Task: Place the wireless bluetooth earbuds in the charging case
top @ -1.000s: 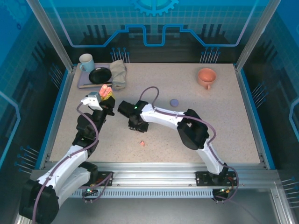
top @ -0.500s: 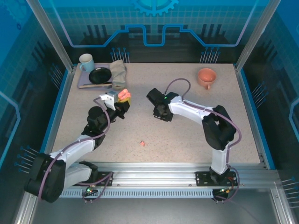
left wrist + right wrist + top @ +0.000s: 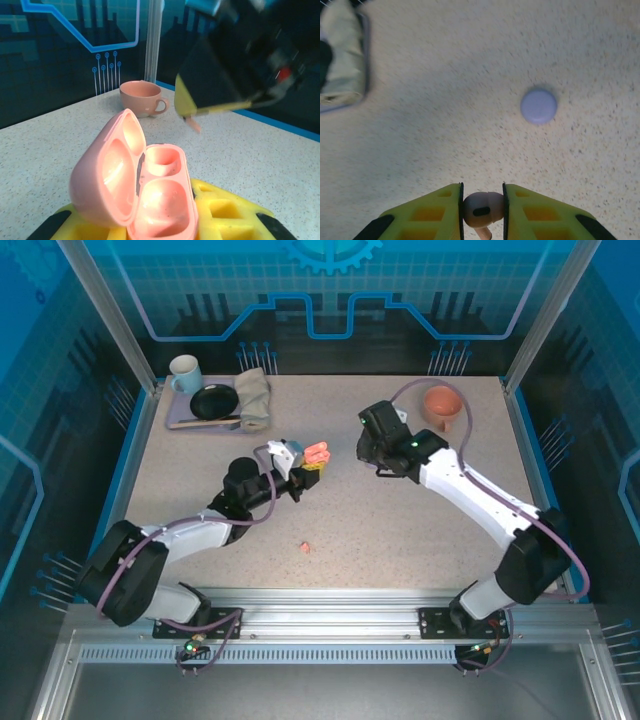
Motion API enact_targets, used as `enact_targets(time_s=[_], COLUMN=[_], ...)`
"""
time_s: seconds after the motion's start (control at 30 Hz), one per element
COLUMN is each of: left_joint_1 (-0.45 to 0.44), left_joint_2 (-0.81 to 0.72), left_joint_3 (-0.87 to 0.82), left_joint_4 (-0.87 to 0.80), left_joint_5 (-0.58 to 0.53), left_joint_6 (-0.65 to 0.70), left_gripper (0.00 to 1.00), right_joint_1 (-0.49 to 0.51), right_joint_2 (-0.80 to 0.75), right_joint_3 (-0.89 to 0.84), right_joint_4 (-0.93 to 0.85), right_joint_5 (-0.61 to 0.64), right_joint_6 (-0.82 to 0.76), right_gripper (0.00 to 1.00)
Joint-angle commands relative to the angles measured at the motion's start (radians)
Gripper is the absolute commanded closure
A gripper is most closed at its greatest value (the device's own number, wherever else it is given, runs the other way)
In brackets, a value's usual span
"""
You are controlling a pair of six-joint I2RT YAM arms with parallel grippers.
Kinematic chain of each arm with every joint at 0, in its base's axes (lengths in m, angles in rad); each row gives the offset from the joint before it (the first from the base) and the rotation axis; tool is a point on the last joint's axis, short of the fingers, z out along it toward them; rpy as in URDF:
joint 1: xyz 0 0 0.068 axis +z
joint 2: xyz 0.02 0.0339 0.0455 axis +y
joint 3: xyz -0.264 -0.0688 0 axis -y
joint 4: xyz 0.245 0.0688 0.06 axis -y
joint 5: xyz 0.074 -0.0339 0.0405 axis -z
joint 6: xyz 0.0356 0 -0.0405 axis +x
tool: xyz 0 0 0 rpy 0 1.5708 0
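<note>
The left gripper (image 3: 308, 466), clamped on the open case (image 3: 145, 195), has shifted right; the right gripper (image 3: 481, 194) (pinching a pink earbud (image 3: 481, 206)) has swung toward the worktop's (image 3: 400, 530) far-right corner.

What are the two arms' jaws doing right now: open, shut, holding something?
Left gripper: closed on the open pink case.
Right gripper: closed on a pink earbud.

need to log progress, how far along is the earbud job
Done: the salmon-pink plastic charging case is open in the left gripper, and both wells look empty. In hand: the right gripper pinches one small salmon-pink earbud, apart from the case. Left: seat it, then fetch the second pink earbud lying on the speckled table.
</note>
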Motion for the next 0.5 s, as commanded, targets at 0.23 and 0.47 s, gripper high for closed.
enact_targets(time_s=[0.23, 0.47], left_joint_1=[-0.074, -0.085], left_joint_2=[0.146, 0.227], left_joint_3=[0.145, 0.223], left_joint_4=[0.082, 0.132], left_joint_5=[-0.168, -0.211], left_joint_6=[0.164, 0.16], left_gripper=[1.0, 1.0], right_joint_1=[-0.022, -0.014], right_joint_2=[-0.139, -0.184], right_joint_3=[-0.048, -0.104], right_joint_4=[0.237, 0.394], right_joint_5=[-0.077, -0.149], right_joint_6=[-0.152, -0.191], right_gripper=[0.76, 0.77])
